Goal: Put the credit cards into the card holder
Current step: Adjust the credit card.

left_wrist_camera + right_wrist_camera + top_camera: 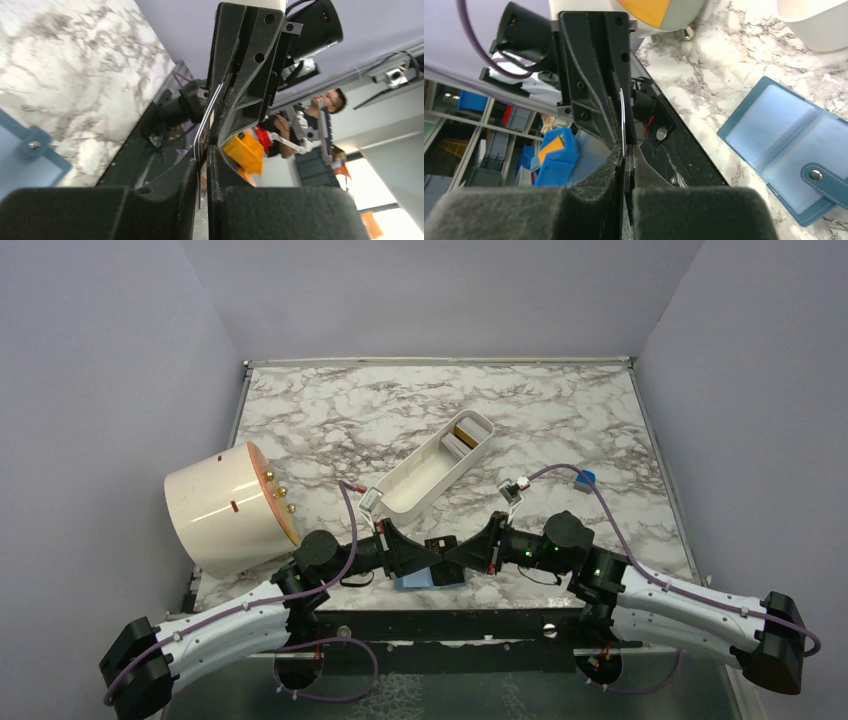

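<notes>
A black credit card (441,544) is held flat between my two grippers, well above the near table edge. My left gripper (428,552) is shut on one end of it; in the left wrist view the card's thin edge (206,125) runs between the pads. My right gripper (464,551) faces it and is shut on the other end, with the card's edge (622,117) in its narrow slit. The teal-blue card holder (432,579) lies open on the marble right below them, its clear pockets (791,142) and snap tab facing up. More credit cards (462,436), gold and pale grey, stand in the far end of a white tray.
The long white tray (415,485) lies diagonally at mid-table. A large white cylinder (222,508) with an orange face lies on its side at the left. A small blue cube (586,478) sits to the right. Grey walls enclose the table.
</notes>
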